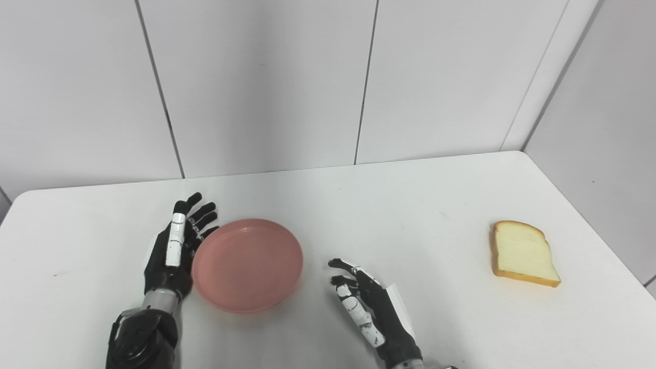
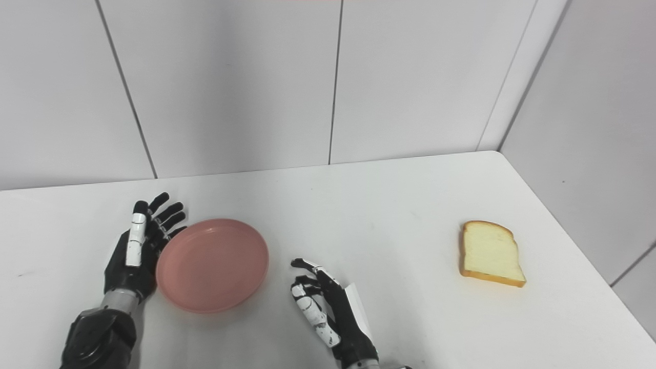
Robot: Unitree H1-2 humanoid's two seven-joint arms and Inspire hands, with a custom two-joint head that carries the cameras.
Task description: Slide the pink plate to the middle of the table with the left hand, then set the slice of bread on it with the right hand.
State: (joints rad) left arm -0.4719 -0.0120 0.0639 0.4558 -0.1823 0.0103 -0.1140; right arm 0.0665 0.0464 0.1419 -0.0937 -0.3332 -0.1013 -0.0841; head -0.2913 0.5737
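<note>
Left eye view shows a white desk (image 1: 359, 215) set into a corner of pale panelled walls (image 1: 266, 87), its far edge running along the back wall and its right edge along the side wall.

On the desk, the pink plate (image 1: 247, 264) lies flat toward the near left, left of the desk's middle and closer to the near edge than to the far one. It holds nothing.

The left hand (image 1: 177, 246) stands on edge just beside the plate's left rim, fingers straight and spread, pointing toward the far edge; its palm side meets the rim or nearly so, and I cannot tell whether they touch. It grips nothing.

The right hand (image 1: 366, 302) rests near the near edge, just right of the plate and apart from it, fingers loosely curled and parted, empty.

The slice of bread (image 1: 523, 252) lies flat close to the desk's right edge, well apart from both hands and from the plate.
</note>
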